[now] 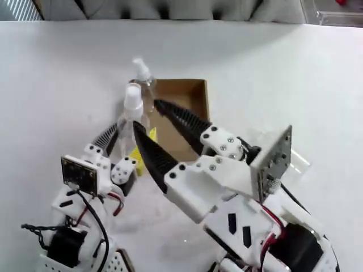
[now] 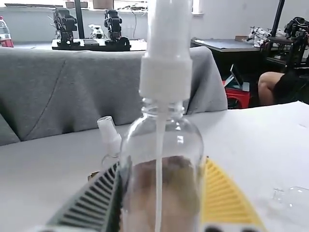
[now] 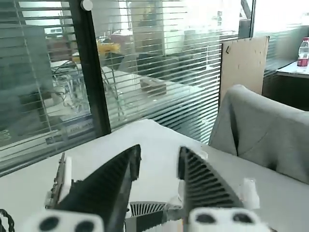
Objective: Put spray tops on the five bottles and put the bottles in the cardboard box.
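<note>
High view: left hand (image 1: 129, 136) clamps the upright clear spray-topped bottle (image 1: 132, 110); brown cardboard box (image 1: 190, 93) sits just right. Right hand (image 1: 146, 114) is spread apart.

This is a robotics lab set up in office space. Beyond the white table (image 1: 295, 62), a bench (image 2: 29, 46) carries two more small robot arms (image 2: 65, 21) on a black base (image 2: 91, 45). A dark desk (image 2: 222, 44) to the side holds further black rigs (image 2: 295, 24). A grey cloth (image 2: 63, 92) is draped just past the table edge. On another side, a glass wall with slatted blinds (image 3: 159, 63) and a dark frame (image 3: 89, 67) gives onto a room with desks. A cardboard sheet (image 3: 244, 60) stands by the blinds.
</note>
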You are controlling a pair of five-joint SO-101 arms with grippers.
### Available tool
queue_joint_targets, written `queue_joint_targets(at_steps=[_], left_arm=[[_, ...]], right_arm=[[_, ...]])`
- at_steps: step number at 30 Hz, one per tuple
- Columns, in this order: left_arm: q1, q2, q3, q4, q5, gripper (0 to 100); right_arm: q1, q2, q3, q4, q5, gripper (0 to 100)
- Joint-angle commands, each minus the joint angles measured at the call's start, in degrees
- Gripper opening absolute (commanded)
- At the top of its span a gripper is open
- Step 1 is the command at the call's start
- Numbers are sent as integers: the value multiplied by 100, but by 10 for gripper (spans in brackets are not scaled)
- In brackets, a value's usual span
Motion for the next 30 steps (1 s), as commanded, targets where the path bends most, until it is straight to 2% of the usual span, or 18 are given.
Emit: queue_joint_targets(at_steps=[1,7,14,21,25,30], left_arm=[[-180,-40,-44,-88,44,20],[-382,-13,-97,-97,70,20],[-620,215,-466,-70,554,20],[-725,2105,-1521,-44,580,20],[-690,2738,-1987,-44,651,20],[-620,2853,-2171,-97,1767,20]], right_arm=[[338,-92,-255,532,18,49],[963,-523,580,725,26,19],[919,-1490,2462,664,53,15],[295,-2677,4229,-655,62,15],[-66,-3415,5125,-1420,62,15],[-136,-3978,6127,-2053,35,15]])
